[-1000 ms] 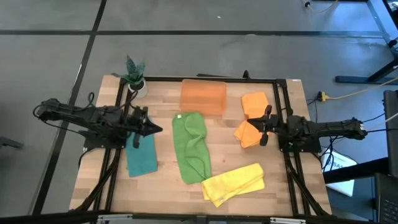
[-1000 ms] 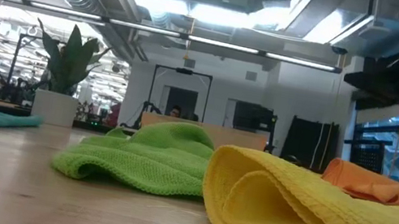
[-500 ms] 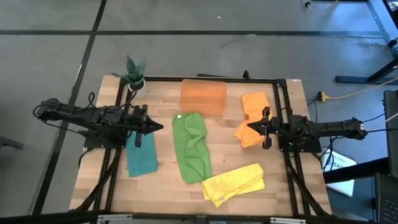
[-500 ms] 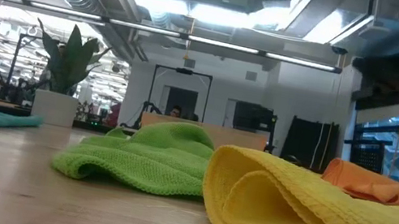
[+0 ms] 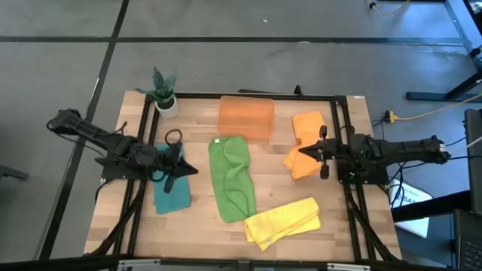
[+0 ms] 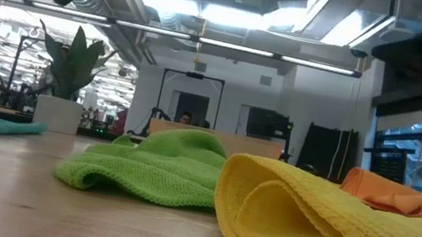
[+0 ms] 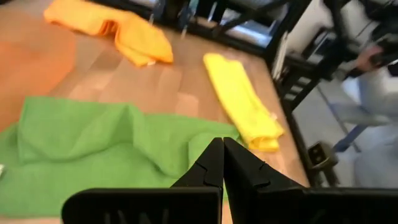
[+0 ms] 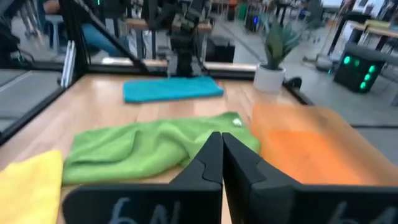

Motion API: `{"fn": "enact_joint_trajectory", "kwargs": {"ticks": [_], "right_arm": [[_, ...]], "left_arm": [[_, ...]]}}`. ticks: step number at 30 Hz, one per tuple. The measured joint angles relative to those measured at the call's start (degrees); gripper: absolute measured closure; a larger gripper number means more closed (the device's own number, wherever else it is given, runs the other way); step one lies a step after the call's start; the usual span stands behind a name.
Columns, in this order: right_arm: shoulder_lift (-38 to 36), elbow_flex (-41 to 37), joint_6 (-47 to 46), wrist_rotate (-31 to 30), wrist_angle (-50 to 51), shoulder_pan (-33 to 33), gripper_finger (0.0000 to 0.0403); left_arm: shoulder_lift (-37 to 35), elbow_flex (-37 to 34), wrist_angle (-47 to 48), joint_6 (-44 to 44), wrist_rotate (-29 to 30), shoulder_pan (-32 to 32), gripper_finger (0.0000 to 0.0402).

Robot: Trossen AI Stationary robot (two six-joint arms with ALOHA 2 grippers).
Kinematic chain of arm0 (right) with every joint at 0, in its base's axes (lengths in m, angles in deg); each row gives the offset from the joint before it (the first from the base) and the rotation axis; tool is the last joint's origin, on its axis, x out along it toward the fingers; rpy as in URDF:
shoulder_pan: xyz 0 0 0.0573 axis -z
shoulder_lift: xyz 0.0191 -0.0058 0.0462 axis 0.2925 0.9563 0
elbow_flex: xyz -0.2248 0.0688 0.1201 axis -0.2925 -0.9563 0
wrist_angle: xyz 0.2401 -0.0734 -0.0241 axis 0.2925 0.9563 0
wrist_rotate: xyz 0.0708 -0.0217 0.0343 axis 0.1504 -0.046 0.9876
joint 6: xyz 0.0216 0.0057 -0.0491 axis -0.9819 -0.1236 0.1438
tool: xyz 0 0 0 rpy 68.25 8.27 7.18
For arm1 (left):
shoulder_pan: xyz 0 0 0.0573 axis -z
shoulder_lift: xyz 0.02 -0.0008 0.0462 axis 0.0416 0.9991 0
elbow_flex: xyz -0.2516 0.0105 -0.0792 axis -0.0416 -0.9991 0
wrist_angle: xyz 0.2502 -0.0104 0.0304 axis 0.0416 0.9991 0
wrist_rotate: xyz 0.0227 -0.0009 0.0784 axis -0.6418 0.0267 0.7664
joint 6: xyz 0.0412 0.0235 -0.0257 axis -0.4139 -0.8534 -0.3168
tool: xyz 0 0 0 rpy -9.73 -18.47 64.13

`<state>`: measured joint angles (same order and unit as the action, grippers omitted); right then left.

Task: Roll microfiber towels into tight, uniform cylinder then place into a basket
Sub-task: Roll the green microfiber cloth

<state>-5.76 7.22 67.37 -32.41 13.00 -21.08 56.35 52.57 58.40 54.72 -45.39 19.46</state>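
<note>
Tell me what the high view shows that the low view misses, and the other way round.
Only the high view shows the left gripper above the teal towel and the right gripper over the orange towels. Only the low view shows the room behind the table. Both share the basket, green towel, yellow towel and potted plant.

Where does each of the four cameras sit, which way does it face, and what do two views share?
High view: above the table, looking down; both arms show.
Low view: at tabletop height, looking across the yellow towel into the room.
Left wrist view: on the left arm, past the shut left gripper at the green towel.
Right wrist view: on the right arm, past the shut right gripper toward the teal towel.
All four show the green towel.
</note>
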Motion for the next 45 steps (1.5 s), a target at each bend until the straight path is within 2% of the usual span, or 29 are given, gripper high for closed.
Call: {"fn": "enact_joint_trajectory", "kwargs": {"ticks": [3,6,10,14,19,22,29,34,40,45], "right_arm": [[4.19,2.52,-1.03,0.7,2.83,-0.01,0.0401],[8.7,6.83,-0.89,1.04,10.72,-0.43,0.0401],[15.75,12.66,2.03,1.05,17.6,-1.56,0.0401],[22.29,15.77,3.74,1.06,19.34,-3.02,0.0395],[27.08,18.13,3.57,1.05,18.62,-3.54,0.0354],[28.4,18.58,3.37,1.05,17.62,-3.53,0.0326],[29.57,18.64,3.41,1.06,16.04,-3.58,0.0263],[29.57,18.64,3.47,1.34,16.11,-3.58,0.024],[29.59,18.64,3.61,7.25,16.2,-3.58,0.0237],[29.59,18.63,2.24,8.68,16.24,-3.56,0.0237]], "left_arm": [[1.62,0.0,0.96,3.83,0.66,1.26,0.0401],[3.19,0.02,3.0,8.79,-0.71,2.97,0.0401],[5.88,0.02,3.71,9.06,0.55,4.42,0.0401],[9.08,0.02,3.24,9.37,-0.87,4.51,0.0401],[11.24,0.02,0.32,14.84,2.98,4.46,0.0401],[11.7,0.02,-0.58,15.03,3.71,4.41,0.0398],[14.37,0.02,-1.13,17.93,3.75,4.38,0.0356],[18.92,0.0,-4.7,9.57,4.72,4.37,0.0337],[26.42,0.0,-20.12,-4.94,5.0,4.28,0.0341],[34.83,0.0,-28.21,-8.43,5.02,2.71,0.0342]]}}
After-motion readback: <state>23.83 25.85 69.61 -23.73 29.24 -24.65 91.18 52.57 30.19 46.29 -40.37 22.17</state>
